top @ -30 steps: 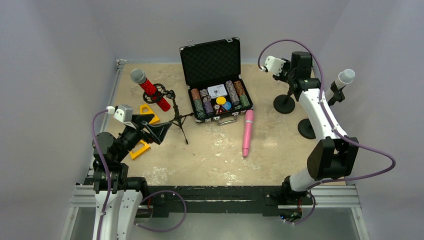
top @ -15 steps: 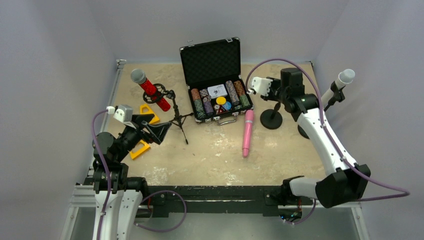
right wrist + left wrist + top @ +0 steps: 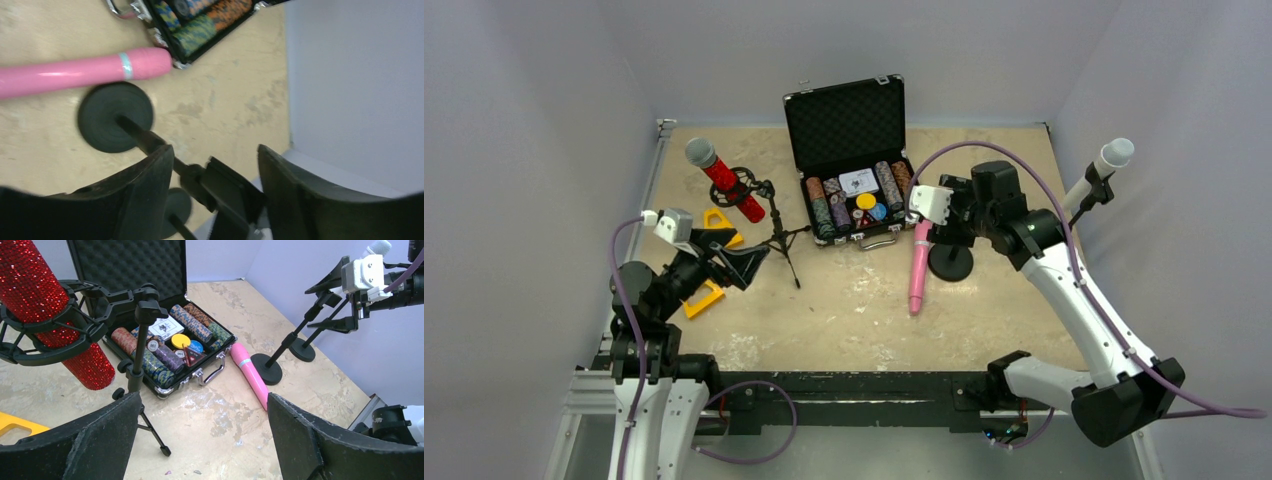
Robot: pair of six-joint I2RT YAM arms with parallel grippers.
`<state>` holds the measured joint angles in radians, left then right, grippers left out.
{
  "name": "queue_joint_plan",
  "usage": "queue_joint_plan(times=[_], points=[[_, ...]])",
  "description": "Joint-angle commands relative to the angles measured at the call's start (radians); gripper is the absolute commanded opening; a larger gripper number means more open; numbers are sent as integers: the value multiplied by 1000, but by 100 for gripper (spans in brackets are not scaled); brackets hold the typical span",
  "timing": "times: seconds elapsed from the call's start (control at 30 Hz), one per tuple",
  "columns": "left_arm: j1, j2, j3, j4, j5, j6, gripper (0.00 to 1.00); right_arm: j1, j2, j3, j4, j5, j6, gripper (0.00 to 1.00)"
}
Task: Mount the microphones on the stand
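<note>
Between the right jaws is the stand (image 3: 112, 120); held or not, I cannot tell. The left jaws are wide open and empty.

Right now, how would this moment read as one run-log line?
left gripper: open, empty | right gripper: open around clip of empty stand | pink microphone: lying beside that stand | red microphone, white microphone: mounted

Both arms pair white link shells with black joint housings: left arm (image 3: 649, 415), right arm (image 3: 1079, 300). A purple cable (image 3: 1009, 148) loops along each. A small white camera box (image 3: 930, 204) sits on each wrist. The left tool (image 3: 204, 405) and right tool (image 3: 215, 155) have broad matte-black wedge fingers (image 3: 310, 440).
</note>
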<state>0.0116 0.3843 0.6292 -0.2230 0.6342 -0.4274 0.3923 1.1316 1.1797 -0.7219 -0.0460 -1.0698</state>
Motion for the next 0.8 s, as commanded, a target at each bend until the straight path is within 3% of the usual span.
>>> queue_joint_plan(times=[0.0,0.47,0.6,0.77], points=[[-4,11,-8,66,47,-17,99,8,-26,86,-94,-118,100,78],[-4,34,-30,131,121,-83,99,-9,-180,247,-206,-333,258,86],[-42,53,-28,164,176,-99,99,-62,-267,231,-251,-549,279,87],[-160,104,33,54,162,-54,99,-159,-423,72,-304,-883,235,89]])
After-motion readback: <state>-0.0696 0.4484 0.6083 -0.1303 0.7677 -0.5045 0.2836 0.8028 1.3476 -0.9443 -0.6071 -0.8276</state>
